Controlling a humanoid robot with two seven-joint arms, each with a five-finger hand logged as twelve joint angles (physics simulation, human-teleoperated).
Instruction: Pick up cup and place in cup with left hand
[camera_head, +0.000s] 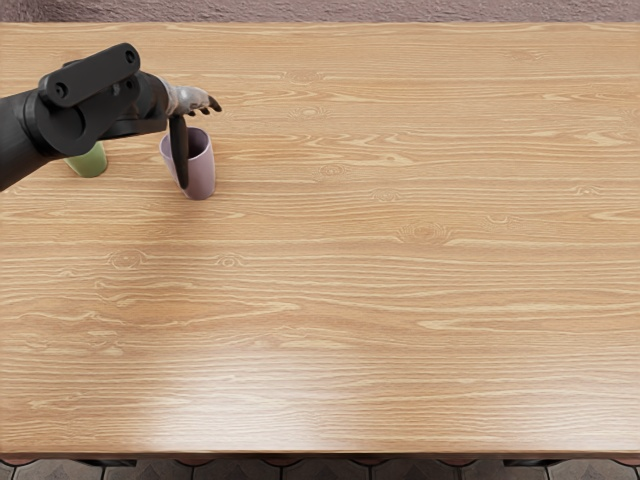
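One smooth mauve cup (203, 178), tapering downward — near partly hidden green cup (91, 163) — just by left robot hand (200, 145), with fingers and thumb apart.

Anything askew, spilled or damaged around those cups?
Nothing plainly odd: I see no spill or damage. The purple cup looks upright, with part of the left robot hand overlapping its rim in view; contact is unclear. The arm partly hides the green cup, so that one's only partly checked.

Bright, even light; a white glare sits on the desk's (400, 290) near edge, left of centre, with soft, faint shadows.
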